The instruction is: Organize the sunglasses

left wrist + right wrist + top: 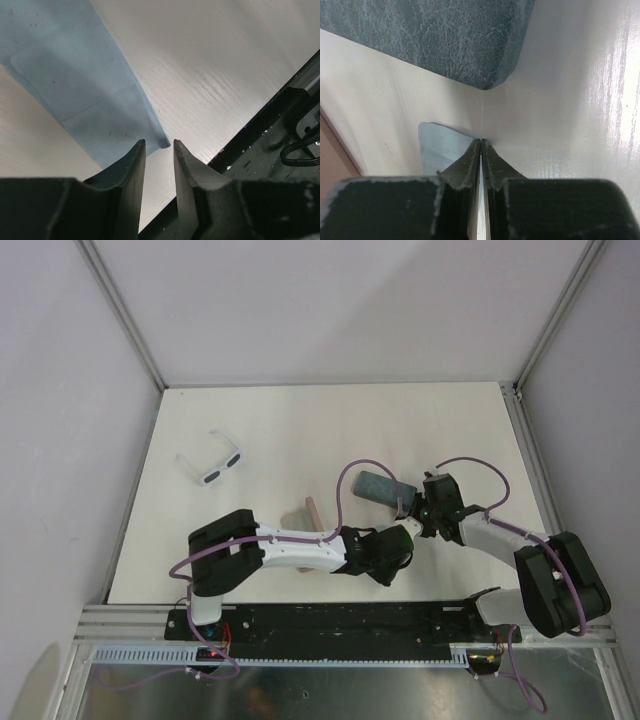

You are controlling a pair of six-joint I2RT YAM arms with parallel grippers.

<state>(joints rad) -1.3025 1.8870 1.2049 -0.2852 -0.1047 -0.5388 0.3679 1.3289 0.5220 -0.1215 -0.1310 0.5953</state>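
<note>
- the white sunglasses (212,468) lie unfolded at the far left of the surface (330,430), well apart from both arms and touched by nothing. they are the only pair that shows; i cannot see a dark-framed pair in any view.
- both arms reach in to the middle near part of the surface, next to the grey case (385,488). the pink case (311,512) pokes out from behind the left arm.
- the left hand (159,150) has a narrow gap between its tips. one corner of the blue cloth (85,75) sits right at the mouth of that gap but is not clamped, so this hand holds nothing.
- the cloth in that view lies spread flat on the surface, close to the dark rail at the near edge.
- the right hand (480,142) is pressed almost fully together, with only a thin slit left. a blue cloth corner runs in to the very tips, so it looks pinched there, though the contact itself is hidden behind the fingers.
- that pinch sits just below the rounded corner of the grey case, near it but not touching.
- my reading is that the work is on the cloth rather than the sunglasses: one hand takes an edge low against the surface while the other stands loose at a corner.
- the task seems early, since the white pair is not yet in any case.
- thin cloth slips easily from a tip pinch, so it could drop when lifted.
</note>
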